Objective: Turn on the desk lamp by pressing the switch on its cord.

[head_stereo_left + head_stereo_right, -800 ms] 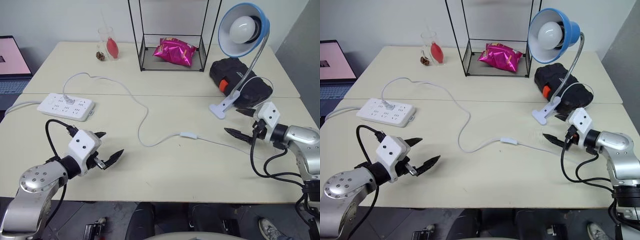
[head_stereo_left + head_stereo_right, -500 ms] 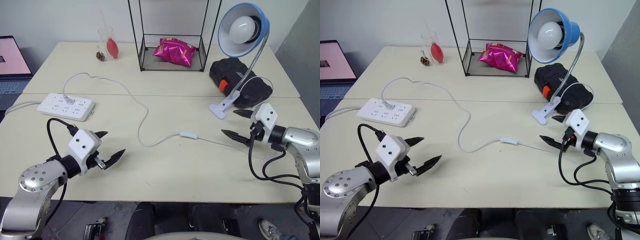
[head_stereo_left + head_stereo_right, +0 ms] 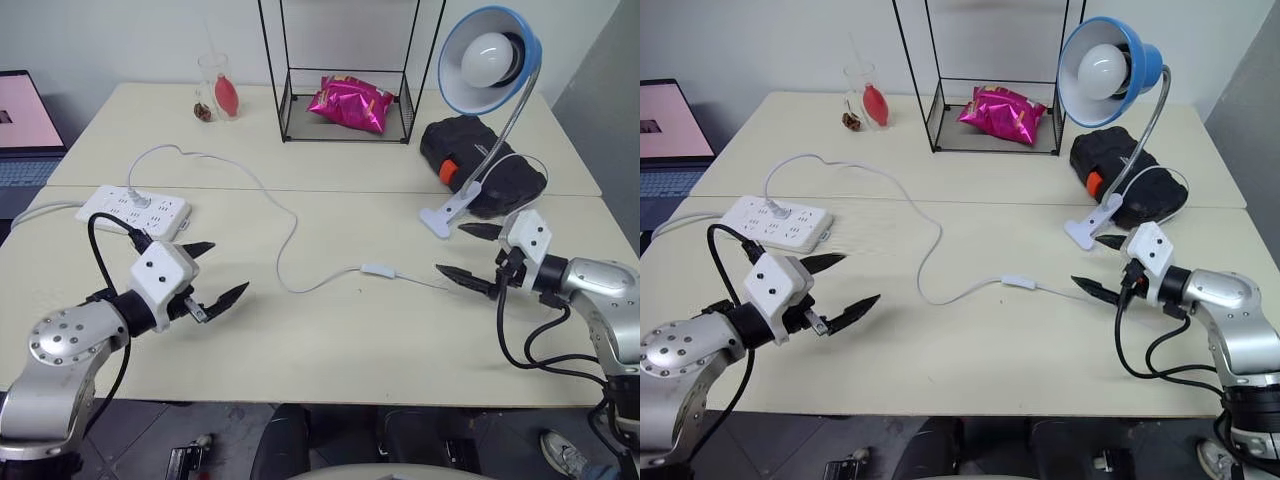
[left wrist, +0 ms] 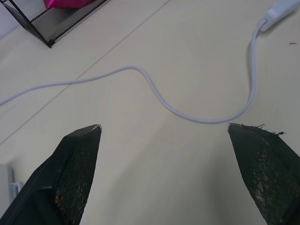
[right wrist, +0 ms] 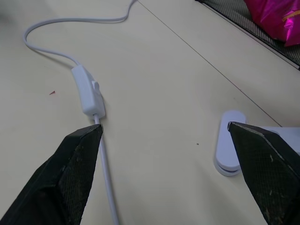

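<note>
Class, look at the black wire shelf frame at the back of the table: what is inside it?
Inside the black wire frame, a crinkled pink foil bag lies on its bottom tray. The rest of that tray looks bare; the frame's upper part is cut off.

Silver metal arms, white boxy wrist housings, looped black cables; left tool [image 3: 212, 272] and right tool [image 3: 468, 252] have pointed black fingers.

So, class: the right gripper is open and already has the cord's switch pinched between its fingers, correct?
Not quite. The right gripper is open, but it holds nothing: the switch lies flat on the table, ahead of the fingers and untouched. The right wrist view shows this.
</note>
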Robot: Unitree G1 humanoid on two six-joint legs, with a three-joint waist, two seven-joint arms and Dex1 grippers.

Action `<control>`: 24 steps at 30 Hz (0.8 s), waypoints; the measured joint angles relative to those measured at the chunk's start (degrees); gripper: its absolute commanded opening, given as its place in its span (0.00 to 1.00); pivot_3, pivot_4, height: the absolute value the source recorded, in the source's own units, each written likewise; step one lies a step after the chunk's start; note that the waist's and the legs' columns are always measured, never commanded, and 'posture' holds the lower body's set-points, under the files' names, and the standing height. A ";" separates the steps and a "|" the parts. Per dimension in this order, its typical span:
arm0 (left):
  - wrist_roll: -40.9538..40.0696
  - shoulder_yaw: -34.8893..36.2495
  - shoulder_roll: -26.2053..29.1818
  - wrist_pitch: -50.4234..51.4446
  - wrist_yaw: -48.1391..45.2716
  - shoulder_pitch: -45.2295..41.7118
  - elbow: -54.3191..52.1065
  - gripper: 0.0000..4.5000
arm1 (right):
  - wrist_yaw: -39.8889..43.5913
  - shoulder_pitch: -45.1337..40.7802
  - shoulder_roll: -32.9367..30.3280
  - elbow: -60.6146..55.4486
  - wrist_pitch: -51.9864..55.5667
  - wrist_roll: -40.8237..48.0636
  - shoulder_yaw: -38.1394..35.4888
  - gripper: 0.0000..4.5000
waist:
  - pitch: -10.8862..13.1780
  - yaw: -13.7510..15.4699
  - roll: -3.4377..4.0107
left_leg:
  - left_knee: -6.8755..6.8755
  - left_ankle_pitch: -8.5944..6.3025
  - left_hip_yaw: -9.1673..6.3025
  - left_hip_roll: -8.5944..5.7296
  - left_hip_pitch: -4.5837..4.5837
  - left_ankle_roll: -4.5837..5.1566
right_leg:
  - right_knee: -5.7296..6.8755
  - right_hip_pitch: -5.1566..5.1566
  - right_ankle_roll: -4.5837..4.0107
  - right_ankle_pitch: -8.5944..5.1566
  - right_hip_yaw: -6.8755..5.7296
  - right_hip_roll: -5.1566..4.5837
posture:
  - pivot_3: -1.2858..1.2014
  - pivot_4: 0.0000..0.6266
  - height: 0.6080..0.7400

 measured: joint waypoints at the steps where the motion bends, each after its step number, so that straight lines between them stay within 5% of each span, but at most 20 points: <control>1: -0.24 -0.51 0.00 -0.03 -0.18 -0.81 -0.03 1.00 | 0.00 0.22 -0.11 -0.53 0.04 0.00 -0.14 1.00 | 0.00 -0.01 0.00 | 0.00 0.00 0.01 0.00 0.00 0.00 | -0.01 0.00 0.00 0.00 0.01 0.00 | 0.52 0.24 1.00; 10: -1.81 -12.63 -2.35 2.89 -3.99 -13.15 0.99 1.00 | -2.27 6.00 -2.69 -10.30 8.32 1.05 -1.42 1.00 | 0.00 0.11 -0.01 | 0.01 0.00 -0.02 -0.03 0.00 0.00 | 0.00 0.01 0.00 0.00 -0.02 0.03 | 0.52 0.24 1.00; 18: 5.37 -28.28 -9.99 -3.75 -10.23 -28.72 20.26 1.00 | -6.78 11.41 -4.26 -22.09 18.77 3.32 -4.18 1.00 | 0.00 0.02 -0.01 | 0.01 0.00 -0.03 -0.07 0.00 0.00 | 0.03 0.00 0.01 0.00 -0.03 0.08 | 0.52 0.24 1.00; 24: 9.65 -33.06 -15.25 -10.37 -12.64 -34.97 33.62 1.00 | -9.24 15.06 -4.13 -27.67 21.55 4.38 -5.33 1.00 | 0.01 0.11 -0.02 | 0.04 0.00 -0.06 -0.09 -0.04 0.00 | 0.02 0.01 0.01 0.00 -0.03 0.08 | 0.52 0.24 1.00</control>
